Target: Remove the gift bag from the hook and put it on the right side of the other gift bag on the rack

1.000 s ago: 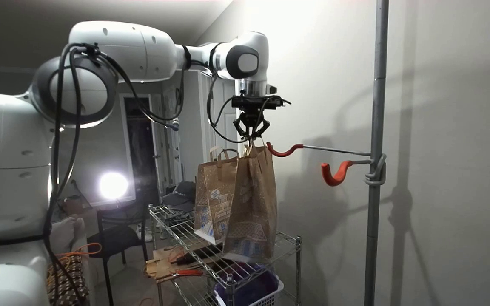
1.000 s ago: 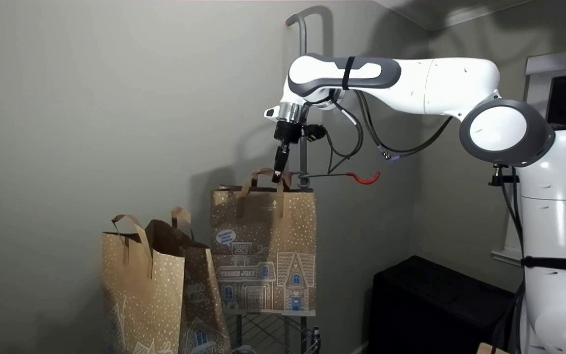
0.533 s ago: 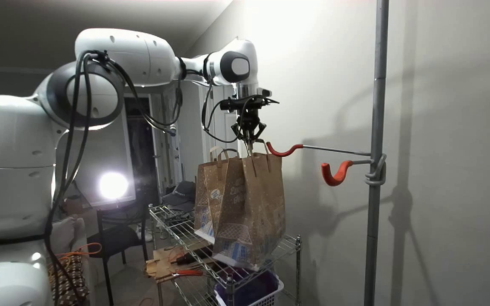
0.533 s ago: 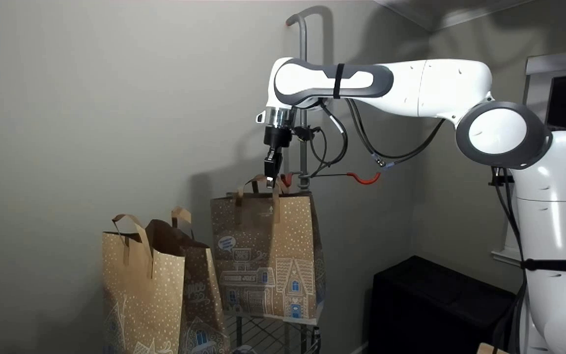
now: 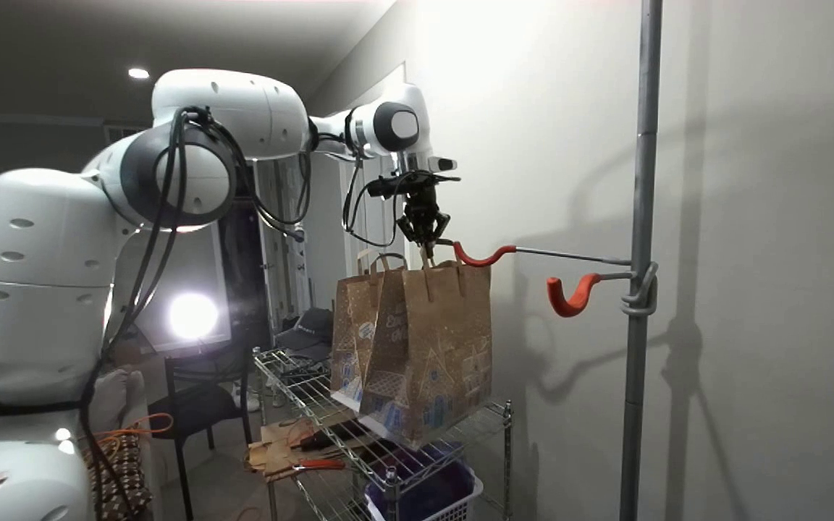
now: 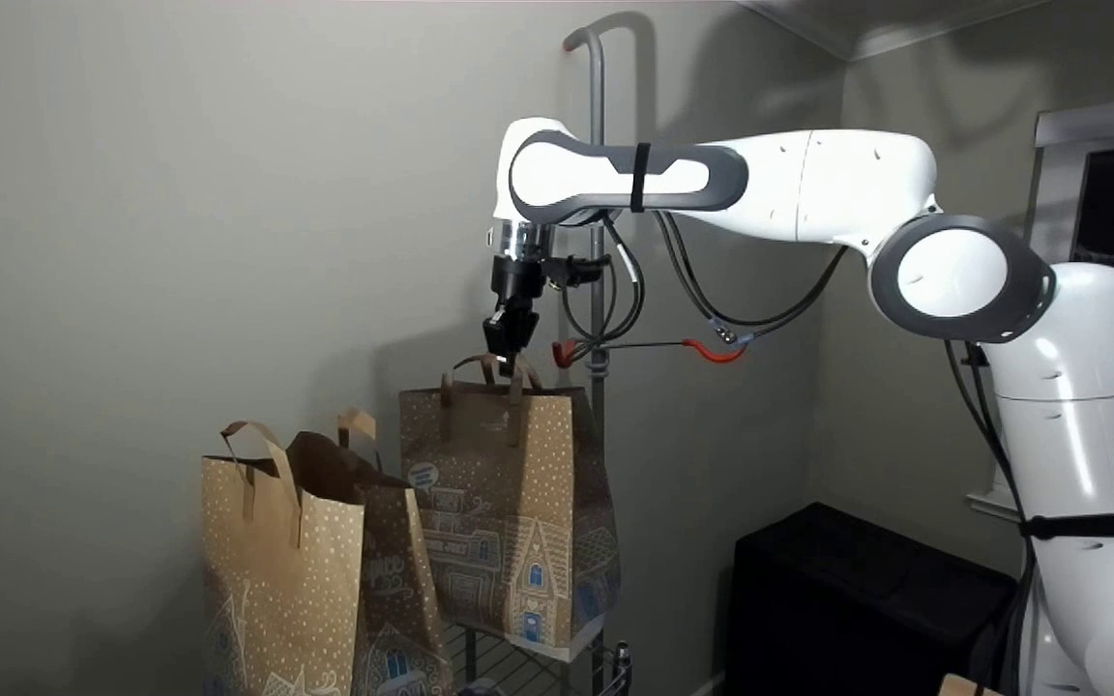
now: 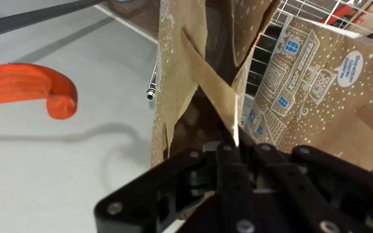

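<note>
The gift bag [image 5: 453, 325] is brown paper with white speckles and printed houses. It hangs tilted from my gripper [image 5: 428, 252], its bottom at the rack's [image 5: 508, 418] upper shelf; contact is unclear. In the wrist view its handle [image 7: 212, 84] runs between the gripper's [image 7: 236, 142] fingers, which are shut on it. The other gift bag [image 5: 348, 325], also speckled, stands upright on the rack. It shows at the left in an exterior view [image 6: 296, 551] and at the right of the wrist view [image 7: 345, 94]. An orange-red hook [image 5: 486, 259] is bare beside the held bag's handles.
A grey pole [image 5: 641, 217] carries the hook and another red hook [image 5: 570, 302]. A dark cap [image 5: 308, 329] sits at the rack's far end. Cardboard [image 5: 276, 449] and an orange-handled tool [image 5: 319, 464] lie by the rack's side. A white basket [image 5: 453, 512] is below.
My gripper and the held bag have moved down and away from the hook, toward the other bag. The held bag has turned, so more of its side shows. The other bag has not moved.
</note>
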Robot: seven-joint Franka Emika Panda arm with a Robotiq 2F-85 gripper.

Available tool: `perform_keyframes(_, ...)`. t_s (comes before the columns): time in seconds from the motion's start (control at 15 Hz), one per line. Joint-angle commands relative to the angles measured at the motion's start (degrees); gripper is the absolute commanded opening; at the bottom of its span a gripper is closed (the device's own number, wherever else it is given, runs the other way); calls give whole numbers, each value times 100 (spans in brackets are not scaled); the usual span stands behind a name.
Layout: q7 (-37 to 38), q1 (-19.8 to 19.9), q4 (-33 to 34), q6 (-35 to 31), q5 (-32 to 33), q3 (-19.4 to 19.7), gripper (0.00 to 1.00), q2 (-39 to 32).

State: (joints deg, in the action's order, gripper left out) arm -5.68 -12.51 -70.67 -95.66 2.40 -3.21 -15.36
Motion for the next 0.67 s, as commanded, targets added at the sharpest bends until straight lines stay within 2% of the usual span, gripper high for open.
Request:
perform_keyframes(0.0, 629, -176, 337, -19, 318, 39, 1, -243)
perform_keyframes(0.6, 1740, -466, 1075, 284, 632, 99, 1, -873)
